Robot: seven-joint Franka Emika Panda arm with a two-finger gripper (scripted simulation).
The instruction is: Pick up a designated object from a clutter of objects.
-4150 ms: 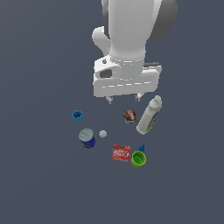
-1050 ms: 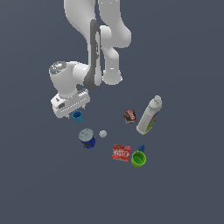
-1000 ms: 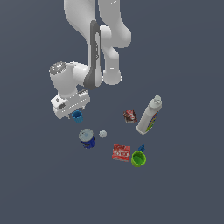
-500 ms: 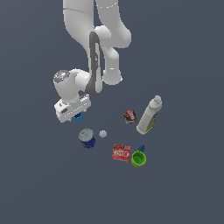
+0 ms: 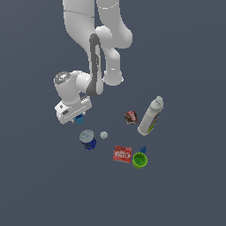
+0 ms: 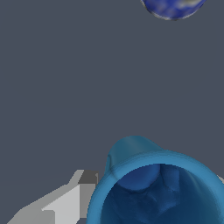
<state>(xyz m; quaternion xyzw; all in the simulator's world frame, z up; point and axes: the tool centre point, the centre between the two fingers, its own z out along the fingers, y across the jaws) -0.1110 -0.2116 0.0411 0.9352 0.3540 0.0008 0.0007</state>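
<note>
The light-blue cup (image 5: 79, 118) shows just under my white hand at the exterior view's left, low by the floor. In the wrist view the cup (image 6: 157, 188) fills the lower right of the frame, open mouth toward the camera. My gripper (image 5: 76, 115) straddles it. One grey finger (image 6: 65, 205) presses against the cup's wall and the other finger barely shows at the frame edge. The gripper looks shut on the cup.
A dark-blue can with a grey lid (image 5: 88, 139) stands close by and also shows in the wrist view (image 6: 173, 6). A tiny grey ball (image 5: 103, 134), red packet (image 5: 122, 154), green cup (image 5: 140, 160), brown-red pack (image 5: 131, 117) and white bottle (image 5: 151, 115) lie toward the exterior view's right.
The arm swung from above the white bottle to the exterior view's left, tilted and came down over the light-blue cup. In the last half second it has barely moved.
</note>
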